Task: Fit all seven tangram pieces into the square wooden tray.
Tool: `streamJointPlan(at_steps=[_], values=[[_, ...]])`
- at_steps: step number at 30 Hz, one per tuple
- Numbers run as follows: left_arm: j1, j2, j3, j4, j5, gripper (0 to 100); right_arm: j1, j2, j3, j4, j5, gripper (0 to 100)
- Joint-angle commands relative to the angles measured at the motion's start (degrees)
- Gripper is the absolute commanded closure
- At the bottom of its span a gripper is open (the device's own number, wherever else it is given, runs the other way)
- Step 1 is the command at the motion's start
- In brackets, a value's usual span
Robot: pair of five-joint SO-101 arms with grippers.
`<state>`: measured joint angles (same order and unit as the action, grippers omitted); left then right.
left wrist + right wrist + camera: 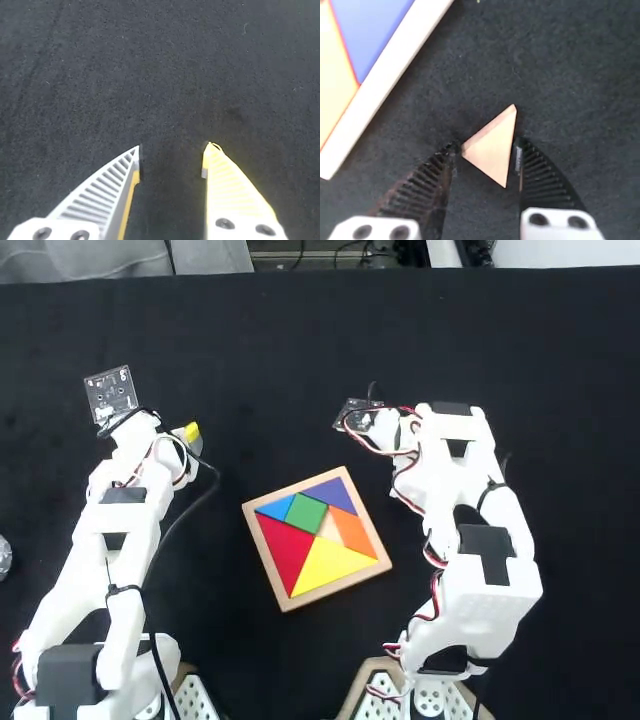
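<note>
Right jaws pinch pale triangle (492, 145) — tray (395, 55) near.

Your left arm (118, 530) and right arm (472, 545) are chunky white shells with black blocks (488, 540) at the joints, and thin black and red wires (190, 508) loop beside them. Your left gripper (173, 146) has one white ribbed finger (107, 190) and one yellow one. Your right gripper (485, 145) has black ribbed fingers (420, 185), and both have round screws (223, 223) at the base.

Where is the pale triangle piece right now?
In the right wrist view, the pale triangle sits clamped between the right gripper fingers, just outside the wooden tray rim.
</note>
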<state>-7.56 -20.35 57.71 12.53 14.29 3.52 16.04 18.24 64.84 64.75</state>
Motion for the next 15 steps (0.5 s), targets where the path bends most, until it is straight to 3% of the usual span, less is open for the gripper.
streamJointPlan(at_steps=[1, 8, 12, 15], values=[[0.66, -0.18, -2.59, -0.09, -0.44, 79, -0.79, -4.26, -2.51, 3.52, -9.23, 84.3], [0.66, -0.18, -2.59, -0.09, -0.44, 79, -3.69, -15.78, -5.58, 14.07, -25.93, 84.3], [0.66, -0.18, -2.59, 0.09, -0.44, 79, -6.51, -19.12, -2.24, 14.59, -26.37, 84.2], [0.66, -0.18, -2.59, 0.18, -0.44, 79, -6.42, -18.51, 0.84, 12.13, -21.98, 82.5]])
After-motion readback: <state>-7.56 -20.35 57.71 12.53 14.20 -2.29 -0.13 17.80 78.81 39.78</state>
